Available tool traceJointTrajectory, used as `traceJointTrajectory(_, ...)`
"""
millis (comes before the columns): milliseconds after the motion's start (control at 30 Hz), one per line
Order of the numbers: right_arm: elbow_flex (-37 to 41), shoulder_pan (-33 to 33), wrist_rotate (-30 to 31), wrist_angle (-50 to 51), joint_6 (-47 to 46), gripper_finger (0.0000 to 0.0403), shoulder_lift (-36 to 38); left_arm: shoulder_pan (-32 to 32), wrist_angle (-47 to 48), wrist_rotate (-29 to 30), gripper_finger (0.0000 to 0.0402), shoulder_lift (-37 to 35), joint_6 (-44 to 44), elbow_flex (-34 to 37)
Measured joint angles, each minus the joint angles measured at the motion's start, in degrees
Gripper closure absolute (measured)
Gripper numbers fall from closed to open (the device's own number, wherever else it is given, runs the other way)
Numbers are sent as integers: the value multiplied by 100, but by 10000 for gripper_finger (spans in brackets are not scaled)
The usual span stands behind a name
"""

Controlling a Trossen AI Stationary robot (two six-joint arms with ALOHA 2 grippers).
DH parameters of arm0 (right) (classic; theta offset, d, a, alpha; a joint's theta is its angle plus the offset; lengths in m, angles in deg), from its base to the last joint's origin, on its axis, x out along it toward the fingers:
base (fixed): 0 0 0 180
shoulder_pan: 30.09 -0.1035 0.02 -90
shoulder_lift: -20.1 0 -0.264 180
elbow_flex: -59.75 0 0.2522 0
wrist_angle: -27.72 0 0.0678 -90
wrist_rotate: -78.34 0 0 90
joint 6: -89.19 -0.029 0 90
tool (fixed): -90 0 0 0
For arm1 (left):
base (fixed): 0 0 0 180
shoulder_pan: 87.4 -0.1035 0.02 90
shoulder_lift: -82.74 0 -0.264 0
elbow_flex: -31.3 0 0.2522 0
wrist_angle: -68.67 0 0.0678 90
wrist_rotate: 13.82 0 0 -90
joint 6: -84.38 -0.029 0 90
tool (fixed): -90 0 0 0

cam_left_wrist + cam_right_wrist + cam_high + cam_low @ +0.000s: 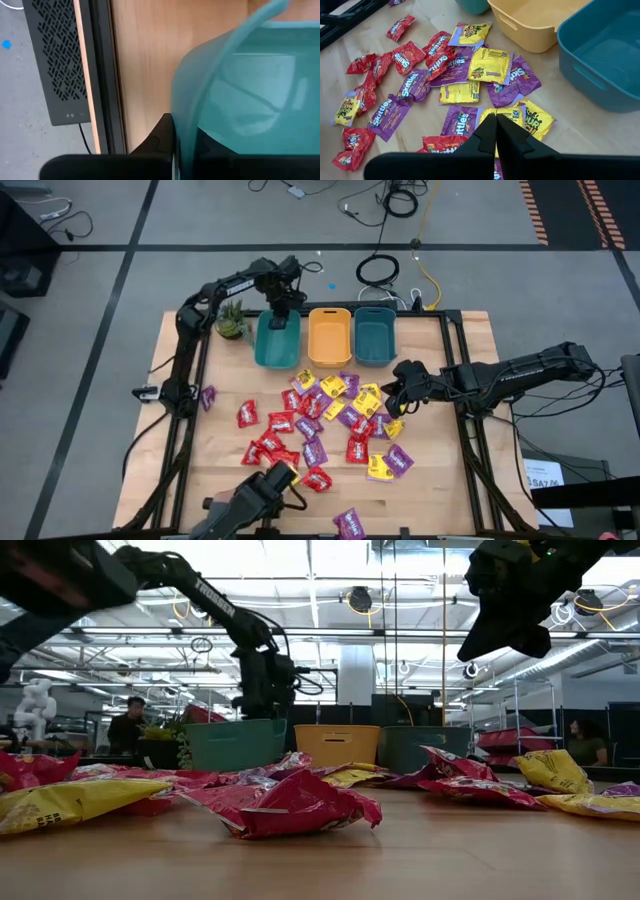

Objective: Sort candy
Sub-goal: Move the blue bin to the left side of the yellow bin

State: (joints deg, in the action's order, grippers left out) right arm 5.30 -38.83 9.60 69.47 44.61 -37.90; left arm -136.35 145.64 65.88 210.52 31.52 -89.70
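The candy (pixel 325 415) lies as a loose heap of small, flat, shiny packets in red, purple and yellow across the middle of the wooden table (pixel 450 490), just on the near side of the three bins. A few lie apart: one purple packet (pixel 208 397) off to the left and another (pixel 350 523) at the near edge. Many overlap, so single packets are hard to pick clean from the middle of the heap.

These packets look light, thin and crinkly, with a slick foil skin. They would likely bend and slide rather than hold shape, so a pinch on a raised, crimped end or on a free edge at the rim of the heap seems safer than a grab at the flat face.

The right gripper (pixel 397 393) hangs high over the right side of the heap, above the yellow and purple packets; its fingers (pixel 485 137) are pressed together with nothing between them. The left gripper (pixel 282 308) is far off at the left teal bin (pixel 277 345), fingers together at its far rim, no packet in them. The orange bin (pixel 329 337) and the right teal bin (pixel 374 335) stand beside it in a row. No packet shows in any bin, so sorting looks barely begun.
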Motion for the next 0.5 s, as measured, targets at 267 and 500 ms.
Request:
traceJointTrajectory(267, 0, 0, 108, -36, -111, 401, 0, -4, -363, 120, 378, 108, 113, 0)
traceJointTrajectory(500, 0, 0, 140, -33, -129, 401, 0, 0, -451, 212, 361, 108, 153, 0)
